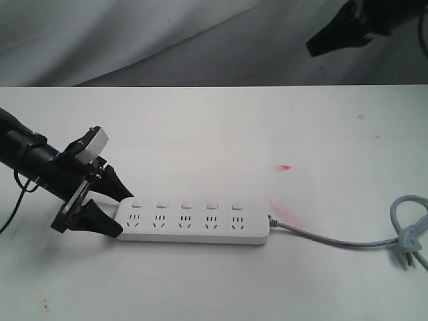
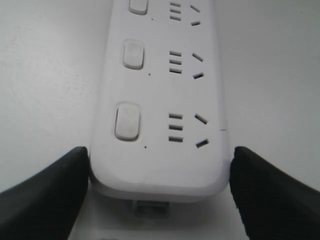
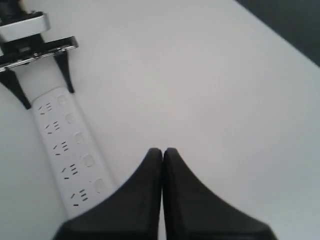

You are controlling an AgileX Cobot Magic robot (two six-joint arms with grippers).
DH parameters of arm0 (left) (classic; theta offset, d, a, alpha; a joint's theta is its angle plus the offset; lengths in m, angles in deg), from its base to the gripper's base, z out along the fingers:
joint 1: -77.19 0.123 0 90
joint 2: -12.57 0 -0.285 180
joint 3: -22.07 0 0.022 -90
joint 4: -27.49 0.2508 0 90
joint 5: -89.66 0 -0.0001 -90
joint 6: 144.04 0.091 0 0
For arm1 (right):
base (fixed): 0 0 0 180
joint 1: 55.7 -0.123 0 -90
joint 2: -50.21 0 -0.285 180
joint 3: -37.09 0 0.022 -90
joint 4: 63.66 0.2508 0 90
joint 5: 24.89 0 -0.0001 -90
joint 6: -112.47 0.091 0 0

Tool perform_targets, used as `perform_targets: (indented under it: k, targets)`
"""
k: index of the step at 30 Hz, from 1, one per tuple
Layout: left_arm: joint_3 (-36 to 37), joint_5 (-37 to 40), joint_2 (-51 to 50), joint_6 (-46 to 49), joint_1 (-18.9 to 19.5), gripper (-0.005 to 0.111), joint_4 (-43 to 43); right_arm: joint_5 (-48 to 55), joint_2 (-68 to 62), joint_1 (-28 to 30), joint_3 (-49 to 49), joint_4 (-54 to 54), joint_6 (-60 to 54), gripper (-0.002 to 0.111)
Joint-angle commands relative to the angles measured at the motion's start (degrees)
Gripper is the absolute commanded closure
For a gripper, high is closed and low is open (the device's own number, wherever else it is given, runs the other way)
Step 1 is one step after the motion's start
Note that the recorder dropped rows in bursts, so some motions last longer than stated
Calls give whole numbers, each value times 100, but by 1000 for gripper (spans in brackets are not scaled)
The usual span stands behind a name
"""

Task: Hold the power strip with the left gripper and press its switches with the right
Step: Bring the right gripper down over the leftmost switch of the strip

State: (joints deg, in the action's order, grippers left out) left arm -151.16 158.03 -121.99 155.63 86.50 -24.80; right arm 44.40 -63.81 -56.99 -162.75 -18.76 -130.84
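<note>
From the exterior view, the power strip (image 1: 194, 224) lies flat on the white table (image 1: 200, 127), and its grey cable (image 1: 334, 241) trails off to a loose coil on the right. The left gripper (image 1: 122, 212) straddles the strip's free end, with one black finger on each long side. The right gripper (image 1: 338, 33) hangs high at the far right, well apart from the strip. The five switches (image 1: 186, 205) sit in a row, all looking alike, so I cannot tell whether any is pressed.

In the left wrist view, the left gripper (image 2: 160, 150) has its jaws set wide. Its fingers (image 2: 50, 195) meet both sides of the rounded end of the power strip (image 2: 160, 170). I judge this a clamp on the strip, though how firm it is cannot be seen. The nearest of the switches (image 2: 127, 121) is untouched.

In the right wrist view, the right gripper (image 3: 162, 152) has its two tips pressed together, holding nothing, above bare table. The power strip (image 3: 57, 145) lies off to one side, with the left gripper (image 3: 47, 99) at its far end.

My judgement is that the holding half looks done and the pressing half has not begun. The closed right tips have yet to travel over to the strip, come down on the row of switches (image 3: 77, 137) and work through all five.
</note>
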Motion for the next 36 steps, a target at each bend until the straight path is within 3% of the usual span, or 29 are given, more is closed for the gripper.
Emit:
perform_targets:
  k: [1,6,15,18,25,33,36]
  targets:
    - [-45,-79,17,28,-17,63,-23,-417,-206,-605,550,144,-692,108]
    - [-45,-79,17,28,-17,63,-23,-1106,-330,-1426,1106,154,-1489,108]
    - [-45,-79,17,28,-17,63,-23,-1923,-1005,-2390,1232,572,-1661,108]
    - [-45,-79,17,28,-17,63,-23,-2086,-1275,-2626,1232,585,-1823,97]
    - [-45,-79,17,28,-17,63,-23,-3159,-1596,-2994,1232,597,-1844,48]
    - [-45,-79,17,28,-17,63,-23,-3415,-1586,-3021,1232,984,-1892,44]
    - [-45,-79,17,28,-17,63,-23,-3378,-1606,-3045,1232,1156,-2564,44]
